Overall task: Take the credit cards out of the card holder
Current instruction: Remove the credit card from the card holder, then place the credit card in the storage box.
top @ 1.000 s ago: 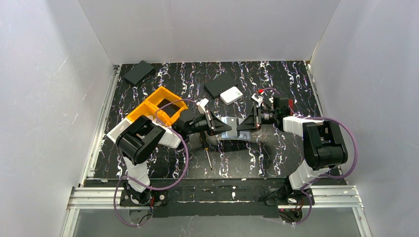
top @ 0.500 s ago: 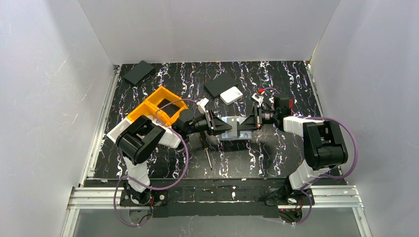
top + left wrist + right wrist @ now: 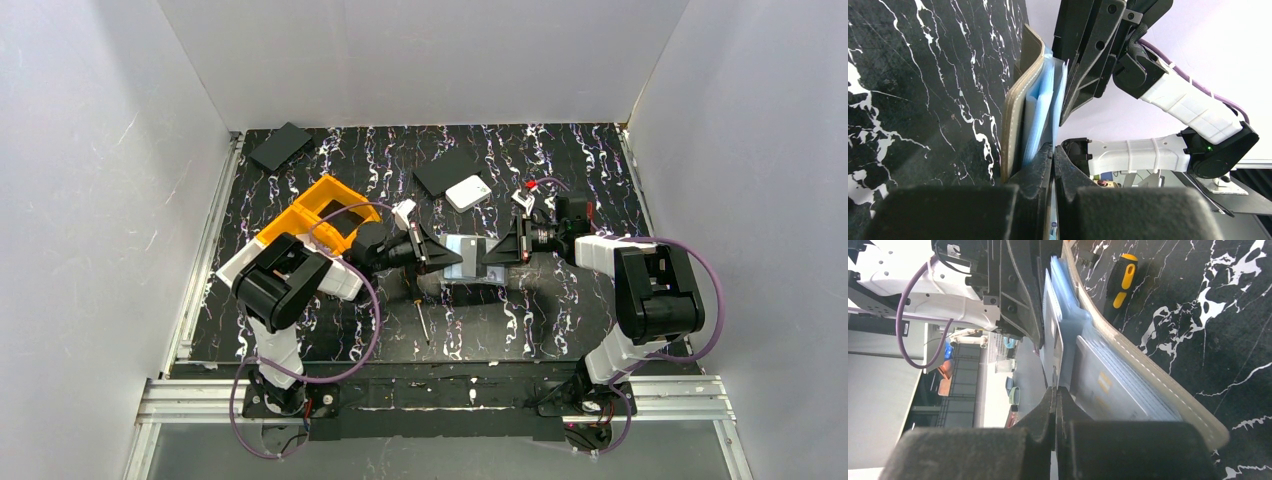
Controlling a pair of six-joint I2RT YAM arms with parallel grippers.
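Now, left gripper (image 3: 1053, 156) closed, pinching thin pale-blue inner layer of card holder (image 3: 1014, 115). I judge it steadies wallet while other arm pulls. Holder spread between both arms, taupe cover toward table, credit cards (image 3: 1118, 390) tucked in pockets beside jaws. Right gripper (image 3: 1055, 394) closed on thin inner sheet from opposite side; card or lining, I cannot tell.

The card holder (image 3: 468, 262) sat mid-table (image 3: 560, 320), credit cards (image 3: 1040, 112) inside it, between my left gripper (image 3: 449, 258) on its left and my right gripper (image 3: 488, 258) on its right. A screwdriver (image 3: 421, 310) lay nearer me, a box (image 3: 467, 193) behind.
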